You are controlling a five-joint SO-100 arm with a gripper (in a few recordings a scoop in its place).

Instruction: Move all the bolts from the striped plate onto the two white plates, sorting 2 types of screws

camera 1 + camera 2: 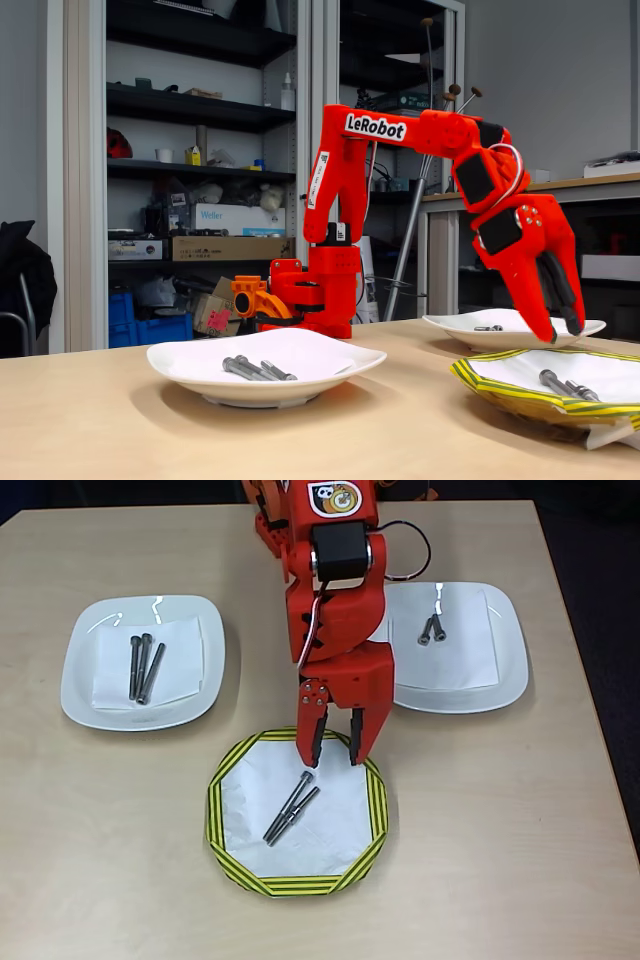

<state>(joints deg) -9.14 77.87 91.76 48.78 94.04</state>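
Above the far rim of the striped plate (225, 825), the tool (334, 755) hangs with its two red and black fingers spread apart and nothing between them, tips pointing down at the plate's white centre. Just below and to the left of those tips in the overhead view lie two long bolts (291, 807), side by side and touching, slanting from upper right to lower left. They look like stiff, smooth grey metal, small but dense, so they will likely roll or slide on the paper if nudged; I judge the best hold is across the shank near its middle, fingers closing crosswise to the length, and taking one alone will be awkward while the pair lies pressed together. The striped plate is thin paper with an eight-sided yellow and dark green rim, light enough to shift under a push. On the left white plate (85, 695), glossy with a wavy rim and a square of white paper in it, rest three long bolts (142, 666). On the right white plate (505, 670), likewise lined, sit two short stubby bolts (431, 630). All three plates stand well apart on the pale wooden surface (100, 860).
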